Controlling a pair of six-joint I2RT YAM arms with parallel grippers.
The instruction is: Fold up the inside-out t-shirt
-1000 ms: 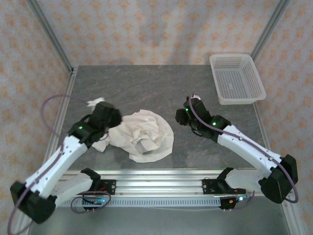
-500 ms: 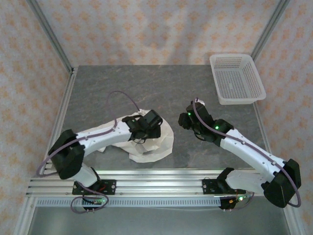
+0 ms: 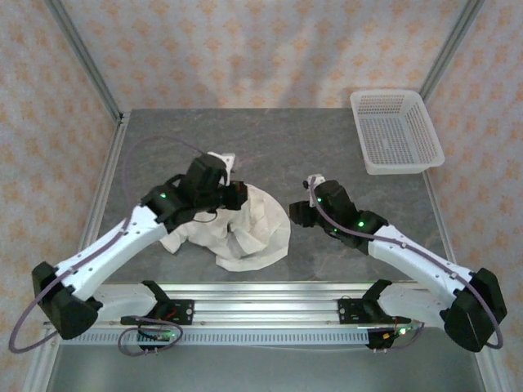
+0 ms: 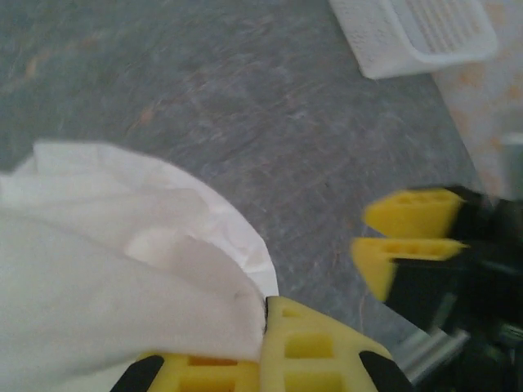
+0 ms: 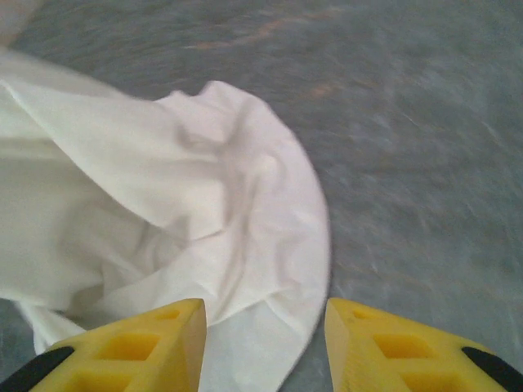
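Left wrist: t-shirt (image 4: 122,269) seemingly in pincer (image 4: 263,327)

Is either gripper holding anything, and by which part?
The left gripper is shut on the t-shirt, pinching a fold near its far edge. The right gripper is open, holding nothing.

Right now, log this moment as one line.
left claw: shut on t-shirt | right claw: open, raised near t-shirt edge | t-shirt: crumpled, not folded

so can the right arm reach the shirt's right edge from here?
Probably yes: the right claw is open and sits well above the table, just off the edge of the shirt, with nothing between them.
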